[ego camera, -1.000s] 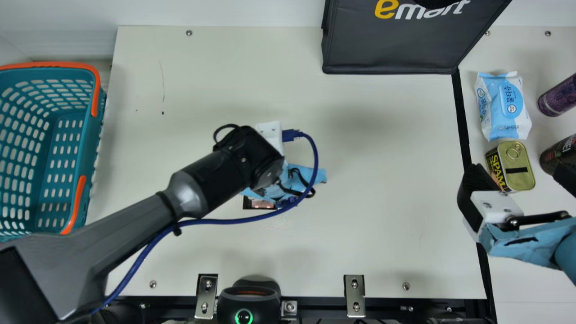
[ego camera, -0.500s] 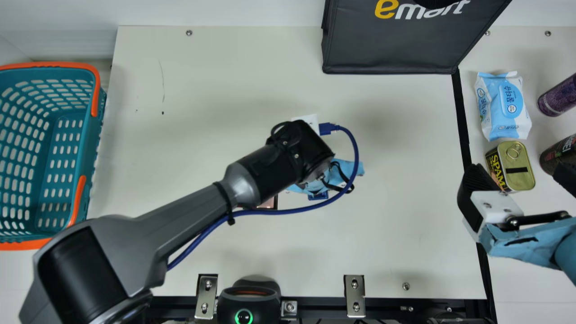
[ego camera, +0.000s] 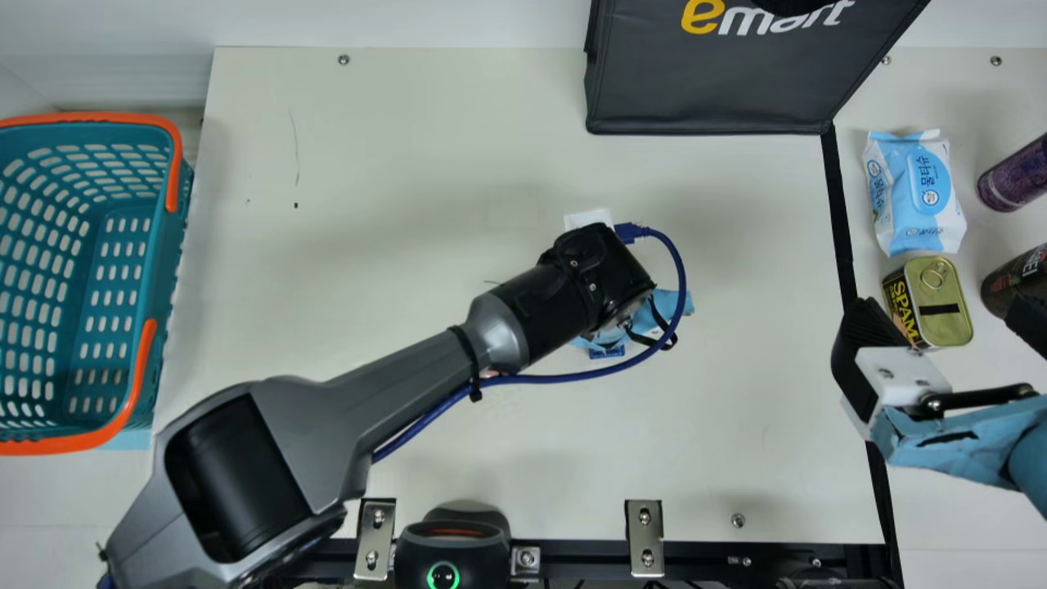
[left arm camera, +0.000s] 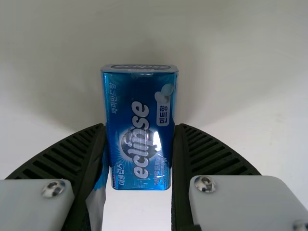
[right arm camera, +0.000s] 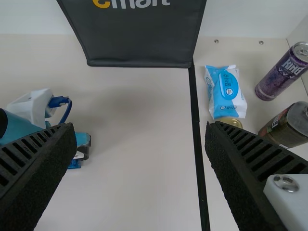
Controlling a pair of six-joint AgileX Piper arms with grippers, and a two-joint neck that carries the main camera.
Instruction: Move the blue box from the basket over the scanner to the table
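Out over the middle of the table [ego camera: 736, 425], my left gripper [ego camera: 679, 302] is largely covered by its own arm, and an edge of the blue box [ego camera: 607, 352] peeks out below it. In the left wrist view my left gripper [left arm camera: 140, 126] is shut on the blue box [left arm camera: 139, 132], one finger on each side. The right wrist view catches the box's lower edge [right arm camera: 74, 164]. My right gripper [ego camera: 941, 309] stands open at the table's right, empty, also in its wrist view [right arm camera: 139, 129]. The black scanner [ego camera: 452, 544] sits at the front edge; the teal basket [ego camera: 173, 262] is at far left.
A black bag [ego camera: 712, 90] stands at the back. On the right are a wipes pack [ego camera: 916, 192], a gold-lidded can [ego camera: 941, 303], a purple can [ego camera: 1014, 173] and a dark container [ego camera: 1018, 282]. A blue cable [ego camera: 572, 377] loops along my left arm.
My left arm has moved right across the table, taking the blue box along, and its motion shrank over the last half second. The right arm has kept still.
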